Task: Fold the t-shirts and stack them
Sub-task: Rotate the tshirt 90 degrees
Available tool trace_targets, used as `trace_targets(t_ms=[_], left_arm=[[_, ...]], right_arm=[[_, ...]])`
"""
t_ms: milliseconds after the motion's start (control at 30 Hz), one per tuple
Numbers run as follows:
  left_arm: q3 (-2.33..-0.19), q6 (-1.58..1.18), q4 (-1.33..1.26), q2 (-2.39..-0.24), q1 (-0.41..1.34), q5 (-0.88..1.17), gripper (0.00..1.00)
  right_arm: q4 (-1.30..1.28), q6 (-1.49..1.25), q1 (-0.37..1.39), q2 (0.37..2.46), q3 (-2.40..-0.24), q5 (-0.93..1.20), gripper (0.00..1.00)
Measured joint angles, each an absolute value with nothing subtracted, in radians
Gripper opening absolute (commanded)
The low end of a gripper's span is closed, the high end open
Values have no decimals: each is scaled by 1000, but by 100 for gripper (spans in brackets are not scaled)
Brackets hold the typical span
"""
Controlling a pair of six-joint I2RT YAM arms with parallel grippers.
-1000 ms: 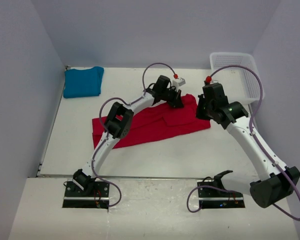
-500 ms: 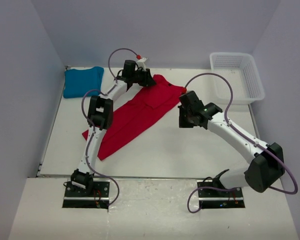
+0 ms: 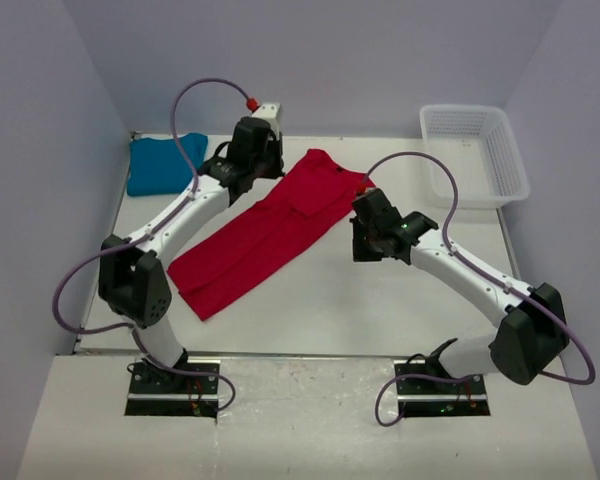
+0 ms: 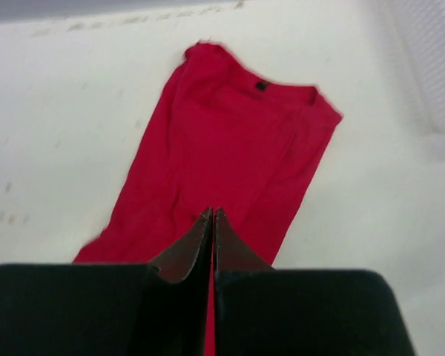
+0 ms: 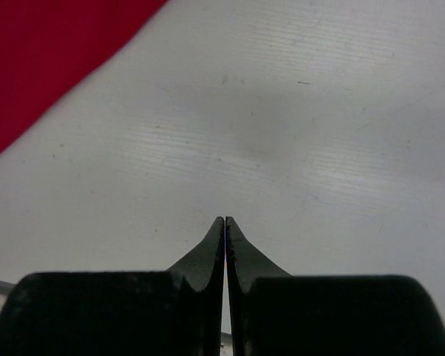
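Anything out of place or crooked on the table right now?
The red t-shirt lies slanted across the table, a long narrow strip only partly folded, apart from the folded teal t-shirt in the far left corner. The left gripper and right gripper are shut on nothing. Nothing looks spilled or damaged.

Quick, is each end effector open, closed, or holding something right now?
Left end effector: closed, holding nothing.
Right end effector: closed, holding nothing.
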State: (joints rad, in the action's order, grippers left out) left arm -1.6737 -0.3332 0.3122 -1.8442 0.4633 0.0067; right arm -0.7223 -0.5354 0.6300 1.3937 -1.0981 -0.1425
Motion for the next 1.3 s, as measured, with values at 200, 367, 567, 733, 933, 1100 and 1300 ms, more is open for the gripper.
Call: trace_targets(t_ms=[200, 367, 567, 733, 933, 1100, 1300], left_arm=[[-1270, -409, 457, -1643, 506, -287, 0], [-1029, -470, 612, -1591, 522, -377, 0], [-951, -532, 642, -1439, 572, -426, 0], [-869, -580, 638, -1415, 585, -434, 0], [-795, -637, 645, -1475, 608, -441, 0], [-791, -667, 639, -1537, 636, -461, 0], [-802, -670, 642, -1588, 728, -536, 0]], right_arm=[[-693, -525, 630, 1337, -1097, -128, 1], [-666, -519, 637, 1316, -1072, -110, 1], [-659, -516, 641, 1282, -1043, -94, 2], [-654, -517, 646, 1252, -1022, -85, 2], [-650, -520, 652, 1209, -998, -84, 2], [-649, -524, 656, 1199, -992, -84, 3], [-651, -524, 656, 1187, -992, -88, 4]])
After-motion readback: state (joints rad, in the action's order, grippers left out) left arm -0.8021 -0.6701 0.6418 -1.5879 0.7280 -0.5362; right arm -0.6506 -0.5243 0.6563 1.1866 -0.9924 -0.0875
